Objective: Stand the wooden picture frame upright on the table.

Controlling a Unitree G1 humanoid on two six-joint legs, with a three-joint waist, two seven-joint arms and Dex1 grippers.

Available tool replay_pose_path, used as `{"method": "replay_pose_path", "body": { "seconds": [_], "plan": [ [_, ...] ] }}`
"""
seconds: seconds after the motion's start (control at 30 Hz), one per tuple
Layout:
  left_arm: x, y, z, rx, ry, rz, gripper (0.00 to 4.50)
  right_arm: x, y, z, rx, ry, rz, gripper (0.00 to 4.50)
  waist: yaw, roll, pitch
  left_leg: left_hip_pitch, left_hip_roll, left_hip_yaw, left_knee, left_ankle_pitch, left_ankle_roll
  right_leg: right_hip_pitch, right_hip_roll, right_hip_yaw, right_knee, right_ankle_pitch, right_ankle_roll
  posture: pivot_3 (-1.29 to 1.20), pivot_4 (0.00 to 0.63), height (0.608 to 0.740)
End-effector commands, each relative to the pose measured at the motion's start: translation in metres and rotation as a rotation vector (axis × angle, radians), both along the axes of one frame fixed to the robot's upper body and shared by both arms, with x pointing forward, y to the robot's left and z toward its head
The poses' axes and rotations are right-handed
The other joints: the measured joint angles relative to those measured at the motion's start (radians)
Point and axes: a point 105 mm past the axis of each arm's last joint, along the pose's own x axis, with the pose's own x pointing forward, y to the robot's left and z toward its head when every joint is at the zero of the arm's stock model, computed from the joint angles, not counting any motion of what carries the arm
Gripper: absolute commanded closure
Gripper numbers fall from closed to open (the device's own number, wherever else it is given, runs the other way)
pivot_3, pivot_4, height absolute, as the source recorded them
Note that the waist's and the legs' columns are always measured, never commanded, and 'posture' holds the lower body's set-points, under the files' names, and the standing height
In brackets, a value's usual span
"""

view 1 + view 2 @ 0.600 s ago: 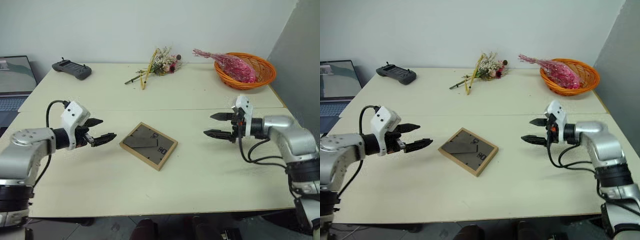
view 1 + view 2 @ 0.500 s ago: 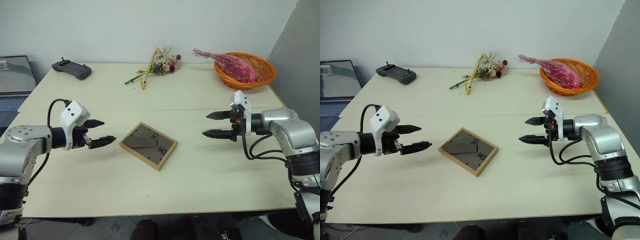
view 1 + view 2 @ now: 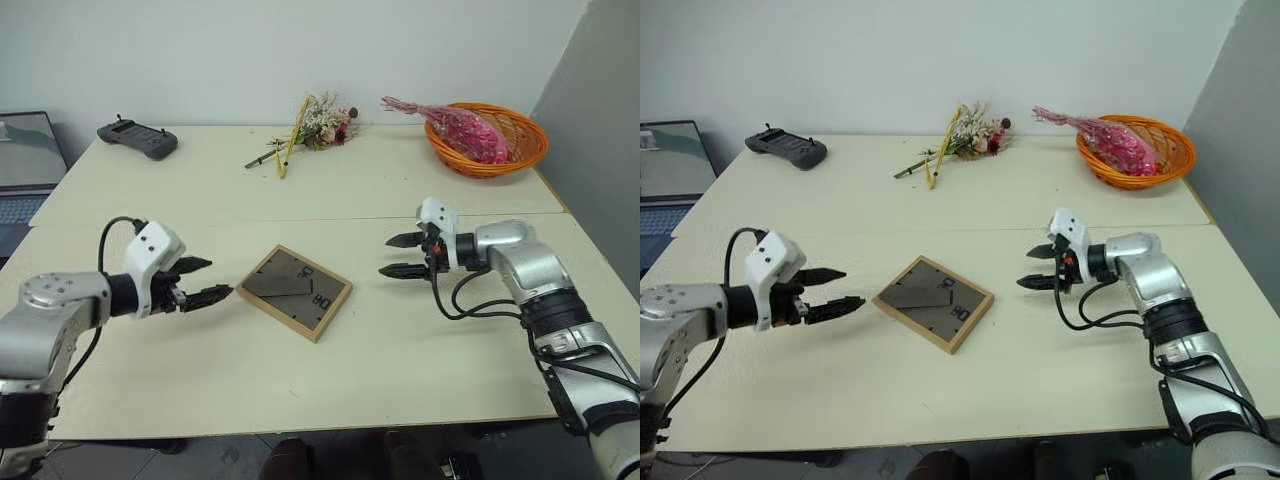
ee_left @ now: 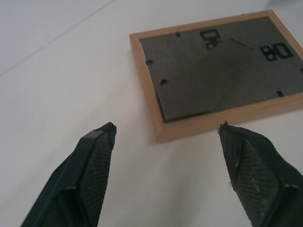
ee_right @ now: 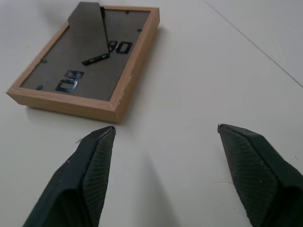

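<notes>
The wooden picture frame (image 3: 294,291) lies flat, back side up, in the middle of the cream table (image 3: 400,190); its dark easel flap (image 5: 88,31) rests on the back panel. My left gripper (image 3: 206,281) hovers just left of the frame, open, pointing at its near corner. From the right, my right gripper (image 3: 400,255) points toward the frame's far side, also open and a short gap away. Neither gripper touches the frame (image 4: 215,71). In the right eye view the frame (image 3: 933,303) sits between both grippers.
A dried flower bunch (image 3: 305,129) lies at the back middle. An orange basket (image 3: 512,150) with pink wrapped flowers stands at the back right. A black controller (image 3: 137,138) rests at the back left, a laptop (image 3: 22,160) beside the table's left edge.
My right gripper has moved left, closer to the frame. My left gripper edged slightly nearer the frame's left corner. The frame has not moved.
</notes>
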Motion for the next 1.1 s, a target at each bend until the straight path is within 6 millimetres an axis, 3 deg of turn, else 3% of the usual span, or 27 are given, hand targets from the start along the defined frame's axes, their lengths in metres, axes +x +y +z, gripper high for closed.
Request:
{"method": "replay_pose_path", "body": {
  "seconds": [0.03,0.23,0.37,0.4,0.47,0.63,0.8,0.97,1.1],
  "plan": [
    [-0.003,-0.003,0.004,-0.002,-0.042,0.006,1.74,0.011,0.01,0.003,-0.034,-0.076,0.007,1.98,0.0,0.0,0.0,0.0,0.0,0.0,0.0,0.0,0.0,0.0,0.0,0.0,0.0,0.0,0.0,0.0,0.15,0.74],
    [0.004,-0.008,-0.035,-0.048,-0.021,0.097,2.98,0.015,0.042,-0.01,-0.026,-0.099,0.03,3.39,-0.005,0.0,0.0,0.001,0.0,0.0,0.0,0.0,0.0,0.0,0.0,0.0,0.001,0.0,0.0,0.0,0.15,0.74],
    [0.007,-0.02,-0.053,-0.063,-0.007,0.11,3.9,0.014,0.052,-0.023,-0.092,-0.162,0.053,4.42,-0.002,0.0,0.0,0.0,-0.001,0.0,0.0,0.0,0.0,0.0,0.0,0.0,0.001,0.0,0.0,0.0,0.15,0.74],
    [0.009,-0.022,-0.056,-0.065,-0.011,0.114,4.08,0.013,0.054,-0.025,-0.103,-0.174,0.063,4.5,-0.002,0.0,0.0,0.0,-0.001,0.0,0.0,0.0,0.0,0.0,-0.001,0.0,0.001,0.0,0.0,0.0,0.15,0.74],
    [0.014,-0.027,-0.06,-0.067,-0.017,0.113,4.48,0.007,0.06,-0.028,-0.106,-0.178,0.097,4.5,-0.002,0.0,0.0,0.001,-0.001,0.0,0.0,0.0,0.0,0.0,-0.001,0.0,0.001,0.0,0.0,0.0,0.15,0.74],
    [0.035,-0.043,-0.059,-0.057,-0.039,0.102,4.48,-0.02,0.071,-0.031,-0.097,-0.145,0.202,4.5,0.01,0.0,-0.001,0.001,-0.001,-0.001,0.001,0.0,0.0,0.001,-0.001,-0.001,0.002,0.0,0.0,0.0,0.15,0.74],
    [0.047,-0.074,-0.059,0.015,-0.053,-0.052,4.48,-0.042,0.082,-0.029,-0.092,-0.126,0.246,4.5,0.015,0.0,-0.001,0.001,-0.001,-0.002,0.001,0.0,0.0,0.001,-0.001,-0.001,0.002,0.0,0.0,0.0,0.15,0.74],
    [0.045,-0.1,-0.064,0.071,-0.033,-0.206,4.48,-0.049,0.084,-0.027,-0.086,-0.111,0.236,4.5,0.017,0.0,-0.001,0.001,-0.002,-0.002,0.001,0.0,0.0,0.001,-0.001,-0.001,0.002,0.0,0.0,0.0,0.15,0.74],
    [0.044,-0.115,-0.064,0.067,-0.022,-0.269,4.48,-0.042,0.07,-0.032,-0.142,-0.131,0.173,4.5,0.019,0.0,-0.001,0.001,-0.002,-0.002,0.002,0.0,0.0,0.002,-0.001,-0.001,0.001,0.0,0.0,0.0,0.15,0.74]
  ]
}}
